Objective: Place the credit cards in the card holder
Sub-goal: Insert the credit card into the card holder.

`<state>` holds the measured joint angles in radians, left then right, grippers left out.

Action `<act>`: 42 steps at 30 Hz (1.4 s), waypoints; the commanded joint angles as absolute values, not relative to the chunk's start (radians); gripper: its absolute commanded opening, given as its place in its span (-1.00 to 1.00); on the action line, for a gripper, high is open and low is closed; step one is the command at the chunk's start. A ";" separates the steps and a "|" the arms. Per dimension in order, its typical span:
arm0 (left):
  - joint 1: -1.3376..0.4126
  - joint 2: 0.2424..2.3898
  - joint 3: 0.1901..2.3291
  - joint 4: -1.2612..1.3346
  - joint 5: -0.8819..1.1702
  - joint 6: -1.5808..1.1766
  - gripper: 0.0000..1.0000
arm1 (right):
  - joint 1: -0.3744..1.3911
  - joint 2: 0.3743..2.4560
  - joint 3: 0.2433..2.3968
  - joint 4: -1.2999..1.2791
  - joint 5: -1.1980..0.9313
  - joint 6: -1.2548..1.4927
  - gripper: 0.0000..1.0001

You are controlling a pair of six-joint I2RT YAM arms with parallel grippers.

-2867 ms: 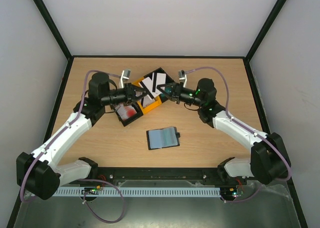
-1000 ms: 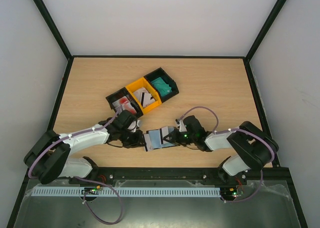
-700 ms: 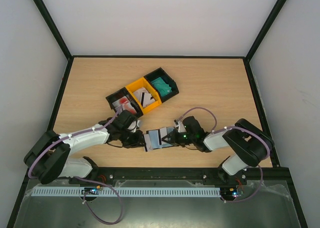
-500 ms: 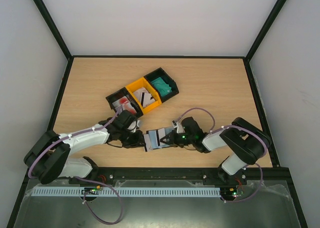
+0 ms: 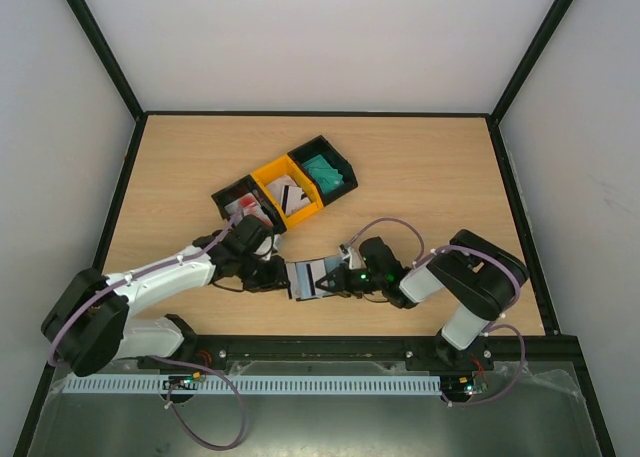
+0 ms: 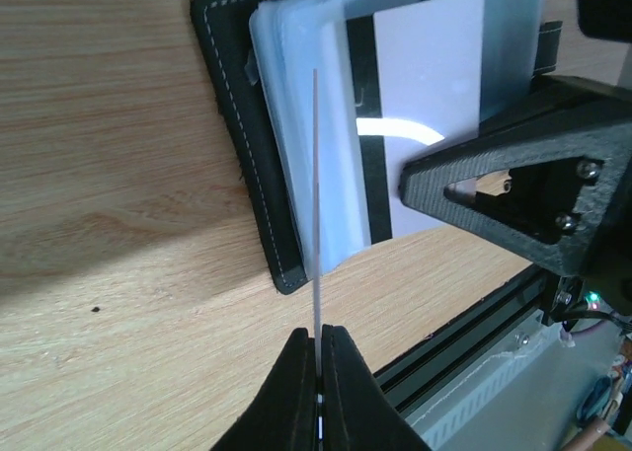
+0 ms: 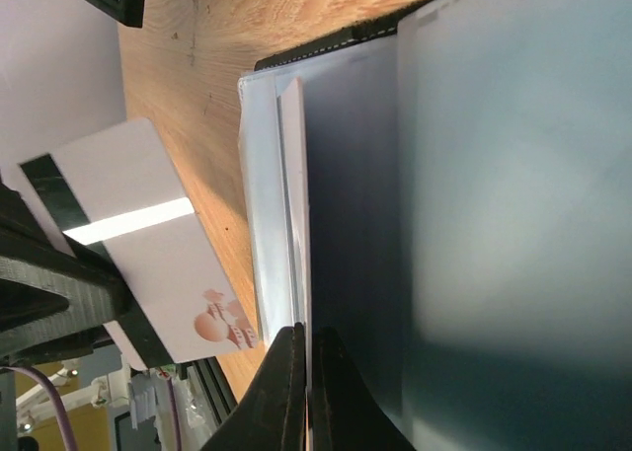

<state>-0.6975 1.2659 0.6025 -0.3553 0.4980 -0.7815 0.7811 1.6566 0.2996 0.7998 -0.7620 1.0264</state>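
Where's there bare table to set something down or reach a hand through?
Bare table: right of the bins to the right edge, and the far left corner behind them. Crowded: near centre, where left claw and right claw meet at the card holder.

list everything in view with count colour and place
table: one, light wood, under everything
bins: three in a row, mid-table; black bin, yellow bin, second black bin
binned cards: count unclear; red-and-white cards in black bin, striped white cards in yellow bin, teal cards in second black bin
card holder: one, black, open, near edge
held cards: two, by the card holder; striped white card with red print, striped white card
left fingers: black, shut on the striped white card with red print
right fingers: black, shut on the striped white card
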 commanded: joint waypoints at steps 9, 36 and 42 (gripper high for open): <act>-0.699 1.250 0.622 -0.465 0.414 -0.743 -0.95 | 0.817 1.720 0.312 0.841 -0.759 1.055 -0.95; -0.701 1.261 0.545 -0.377 0.469 -0.736 -0.95 | 0.877 1.806 0.336 0.988 -0.723 1.182 -0.90; -0.701 1.263 0.546 -0.375 0.468 -0.735 -0.95 | 0.884 1.765 0.369 0.857 -0.703 1.130 -0.88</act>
<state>-0.6933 1.2434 0.5804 -0.3607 0.4637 -0.7467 0.8589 1.7798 0.3233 0.9794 -0.7315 1.1748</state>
